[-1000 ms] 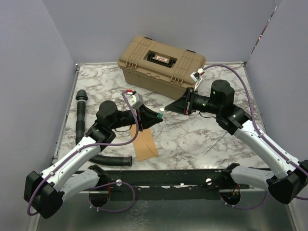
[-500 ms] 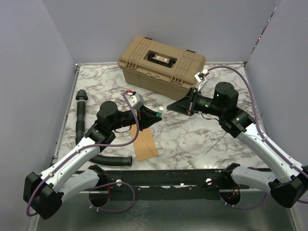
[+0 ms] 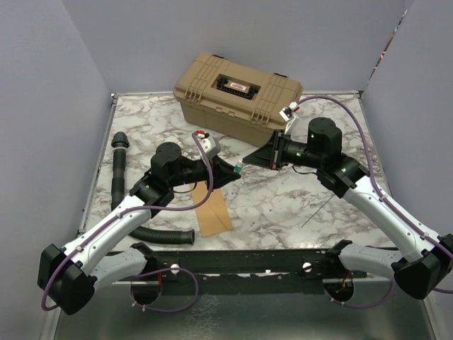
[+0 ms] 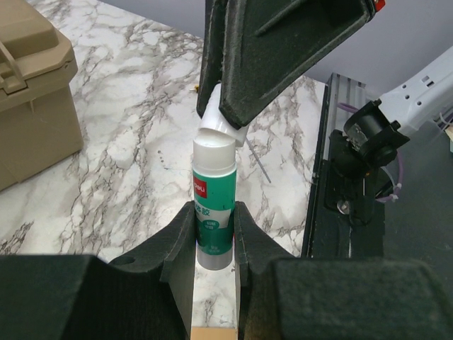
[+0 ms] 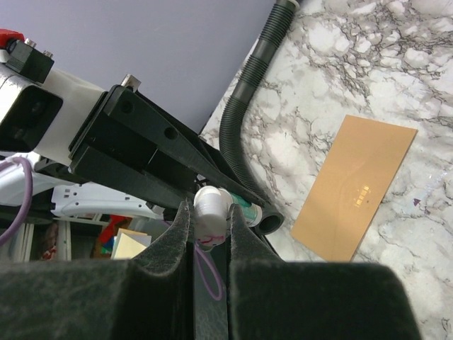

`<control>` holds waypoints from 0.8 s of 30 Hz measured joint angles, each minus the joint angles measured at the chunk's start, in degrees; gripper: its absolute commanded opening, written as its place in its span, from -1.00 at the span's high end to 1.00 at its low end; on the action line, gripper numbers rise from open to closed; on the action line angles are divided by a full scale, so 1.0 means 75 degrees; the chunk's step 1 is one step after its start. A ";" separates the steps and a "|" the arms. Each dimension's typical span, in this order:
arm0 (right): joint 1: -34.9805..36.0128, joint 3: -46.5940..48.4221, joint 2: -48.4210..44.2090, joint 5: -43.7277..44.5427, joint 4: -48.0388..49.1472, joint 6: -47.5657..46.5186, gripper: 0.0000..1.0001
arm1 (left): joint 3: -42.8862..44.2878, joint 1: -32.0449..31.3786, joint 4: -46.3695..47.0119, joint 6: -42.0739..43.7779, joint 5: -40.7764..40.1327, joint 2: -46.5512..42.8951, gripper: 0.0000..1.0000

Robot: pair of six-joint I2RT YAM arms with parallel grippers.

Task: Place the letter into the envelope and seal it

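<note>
Top external: tan case [image 3: 237, 88] far centre, black hose [image 3: 119, 177] at left. Kraft-brown envelope [image 3: 212, 207] lies flat, near-left of centre, far end under left arm. Vs 0.5 s ago, left gripper [image 3: 231, 172] has shifted right, now meeting right gripper [image 3: 248, 157].
Left wrist: left gripper clamps green glue stick [image 4: 214, 212] by its body.
Right wrist: right gripper pinches its white cap [image 5: 210, 205]. Envelope flat near hose, not touching.

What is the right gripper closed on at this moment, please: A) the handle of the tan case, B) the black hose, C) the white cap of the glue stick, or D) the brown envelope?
C: the right wrist view shows the right gripper pinching the white cap, while the left gripper holds the glue stick by its green body.
</note>
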 measured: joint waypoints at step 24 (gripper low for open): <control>-0.0041 0.0376 0.0341 -0.0020 -0.1314 -0.1035 0.99 | 0.1390 -0.0265 -0.2541 0.1614 0.0271 0.1142 1.00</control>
